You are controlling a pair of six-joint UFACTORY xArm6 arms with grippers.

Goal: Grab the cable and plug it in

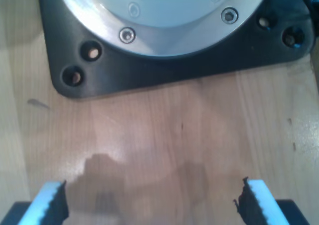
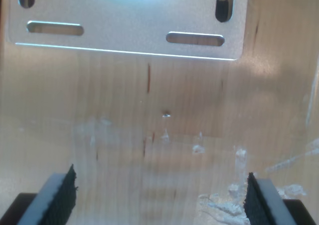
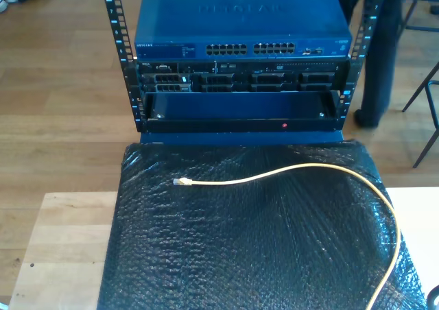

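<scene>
The yellow cable [image 3: 302, 167] lies on a black padded mat [image 3: 240, 255] in the exterior view. Its small clear plug [image 3: 181, 182] rests toward that view's left, and the cord curves to the right and runs off the lower right edge. Behind the mat a blue network switch [image 3: 240, 22] sits in a rack, with a row of ports [image 3: 250, 49] on its front. My first gripper [image 1: 149, 205] is open over bare wood, near a black base plate [image 1: 164, 70]. My second gripper [image 2: 159, 200] is open over scuffed wood, near a slotted metal plate [image 2: 124, 36].
The black rack frame [image 3: 116, 29] holds more equipment [image 3: 240, 80] under the switch and a dark open bay [image 3: 240, 108]. A light wooden tabletop [image 3: 62, 248] extends past the mat at the exterior view's left. A dark chair leg [image 3: 425, 111] stands at that view's right.
</scene>
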